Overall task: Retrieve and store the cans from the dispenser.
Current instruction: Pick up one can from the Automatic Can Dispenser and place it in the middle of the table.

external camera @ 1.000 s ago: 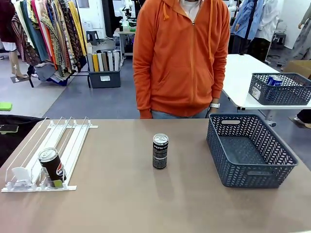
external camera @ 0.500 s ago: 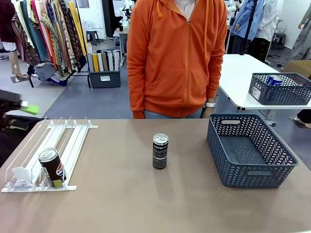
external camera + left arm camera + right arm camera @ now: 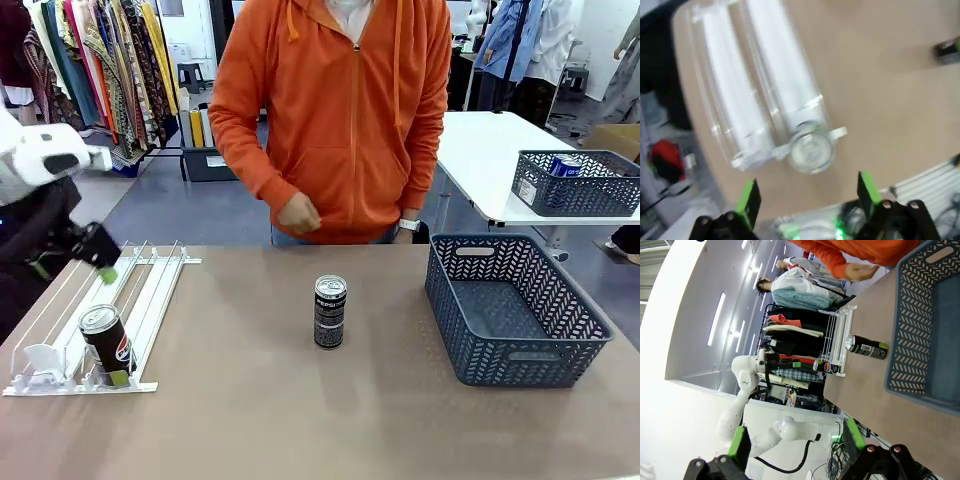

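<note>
**Left tool open above the dispenser, one can at its low end**

In the blurred left wrist view, we saw the left tool [image 3: 807, 195] with its two green-padded fingers set wide apart and nothing between them. It looked down on the dispenser [image 3: 150, 297], which lay at the left side of the counter [image 3: 250, 420]. From the front, this tool hung over the upper part of the white lanes, clear of the can below.

A black can [image 3: 108, 343] sat at the low end of the dispenser, against the white stops, its silver top facing up. A second black can [image 3: 330, 311] stood upright near the middle of the counter, well apart from both the dispenser and the dark grey basket [image 3: 520, 366] on the right. On a white table farther off, another basket [image 3: 585, 195] held blue cans [image 3: 565, 167].

The right tool [image 3: 795, 442] also had its fingers spread and gripped nothing. Its camera looked along the counter from the basket's side.

A person in an orange hoodie stood at the far side, one hand [image 3: 298, 213] held in front of the body
</note>
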Motion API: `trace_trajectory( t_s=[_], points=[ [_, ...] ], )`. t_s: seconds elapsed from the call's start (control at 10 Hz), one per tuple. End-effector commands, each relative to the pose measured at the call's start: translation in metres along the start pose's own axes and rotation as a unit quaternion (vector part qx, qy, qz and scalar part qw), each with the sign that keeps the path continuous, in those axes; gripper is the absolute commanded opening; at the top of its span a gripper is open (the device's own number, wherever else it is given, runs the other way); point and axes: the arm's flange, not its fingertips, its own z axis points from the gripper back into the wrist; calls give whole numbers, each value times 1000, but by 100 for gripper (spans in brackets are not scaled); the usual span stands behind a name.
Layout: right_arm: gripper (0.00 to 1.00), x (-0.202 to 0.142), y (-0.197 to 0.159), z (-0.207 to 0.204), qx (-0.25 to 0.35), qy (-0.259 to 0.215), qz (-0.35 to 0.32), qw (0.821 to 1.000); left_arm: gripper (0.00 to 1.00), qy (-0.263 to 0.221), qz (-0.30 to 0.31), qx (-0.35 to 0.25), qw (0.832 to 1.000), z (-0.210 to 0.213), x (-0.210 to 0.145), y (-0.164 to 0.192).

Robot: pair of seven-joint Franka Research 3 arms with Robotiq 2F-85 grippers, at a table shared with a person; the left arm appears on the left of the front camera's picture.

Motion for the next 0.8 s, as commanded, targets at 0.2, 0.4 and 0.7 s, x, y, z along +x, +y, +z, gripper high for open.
trace_trajectory(
  t_s=[0.2,0.4,0.7],
  points=[
    [100,1,3,-1,7,-5,2,1000,100,0,0,0,1000,0,0,0],
    [100,1,3,-1,7,-5,2,1000,100,0,0,0,1000,0,0,0],
    [100,1,3,-1,7,-5,2,1000,100,32,-5,-11,999,-8,12,-8]
  ],
)
